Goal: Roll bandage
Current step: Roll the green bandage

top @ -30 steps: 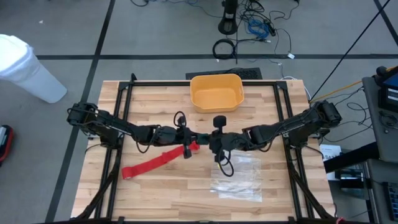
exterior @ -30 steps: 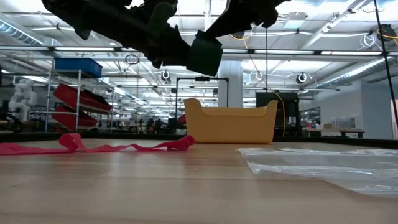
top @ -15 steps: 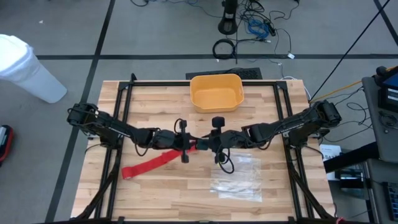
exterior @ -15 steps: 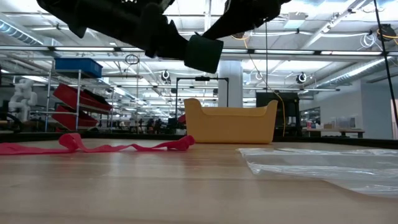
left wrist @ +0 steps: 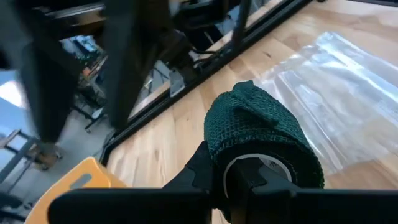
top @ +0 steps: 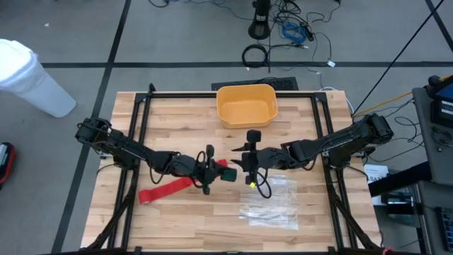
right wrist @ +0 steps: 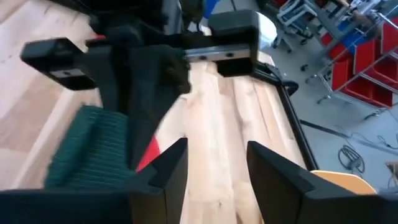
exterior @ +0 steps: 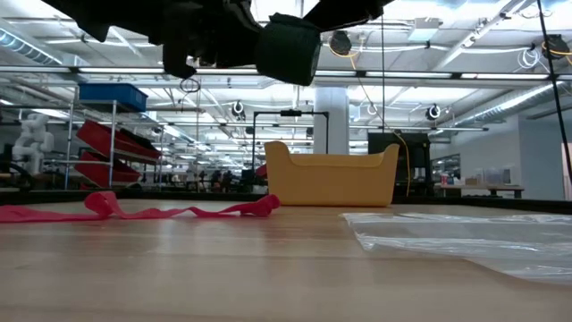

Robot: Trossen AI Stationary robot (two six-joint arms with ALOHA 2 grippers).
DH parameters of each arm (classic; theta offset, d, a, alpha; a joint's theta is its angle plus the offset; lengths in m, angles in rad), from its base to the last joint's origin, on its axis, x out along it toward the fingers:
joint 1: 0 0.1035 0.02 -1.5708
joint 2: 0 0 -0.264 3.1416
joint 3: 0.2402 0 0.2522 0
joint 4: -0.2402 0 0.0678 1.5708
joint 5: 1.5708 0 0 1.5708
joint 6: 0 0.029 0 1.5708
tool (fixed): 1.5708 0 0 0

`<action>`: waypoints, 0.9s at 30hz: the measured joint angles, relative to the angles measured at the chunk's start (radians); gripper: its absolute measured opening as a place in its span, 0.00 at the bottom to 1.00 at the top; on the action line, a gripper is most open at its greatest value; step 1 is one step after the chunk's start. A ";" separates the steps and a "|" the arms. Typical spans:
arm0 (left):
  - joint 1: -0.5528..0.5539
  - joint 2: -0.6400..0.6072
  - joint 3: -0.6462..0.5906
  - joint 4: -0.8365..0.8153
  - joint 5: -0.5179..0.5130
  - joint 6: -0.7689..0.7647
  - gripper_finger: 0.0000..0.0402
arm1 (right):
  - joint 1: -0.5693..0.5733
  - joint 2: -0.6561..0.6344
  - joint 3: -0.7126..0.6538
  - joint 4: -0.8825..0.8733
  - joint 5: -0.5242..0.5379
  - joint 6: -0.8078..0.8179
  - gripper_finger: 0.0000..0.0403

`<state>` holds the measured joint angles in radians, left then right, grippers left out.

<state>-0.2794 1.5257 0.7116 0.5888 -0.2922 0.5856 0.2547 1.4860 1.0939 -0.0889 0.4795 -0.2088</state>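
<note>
Lowest in the high view, at the centre right, lies the clear plastic bag (top: 272, 202), flat on the table (top: 177, 113). Left of it, the red bandage (top: 166, 188) lies as a long, loose strip from the lower left up toward the centre. In the low view all of it rests on the wood, and no gripper holds it.

Above its centre end hang both grippers, close together. The left gripper (top: 214, 170) is clenched, with a dark green roll (left wrist: 261, 134) at its tip. I cannot tell if the fingers clamp this roll or only carry it. The right gripper (right wrist: 214, 168) is released, with nothing between its fingers. At the upper centre stands the yellow bin (top: 221, 113).

I think the danger is in the closeness. If both arms go down together, they may knock each other. The unheld strip may also slide or bunch instead of rolling, and a low pinch could catch the bag.
</note>
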 joint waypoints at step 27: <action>0.039 0.000 0.000 -0.020 -0.012 -0.206 0.04 | 0.134 0.095 0.000 -0.026 0.141 -0.057 0.24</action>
<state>-0.2405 1.5257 0.7120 0.5685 -0.3045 0.3794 0.3889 1.5814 1.0939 -0.1144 0.6209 -0.2659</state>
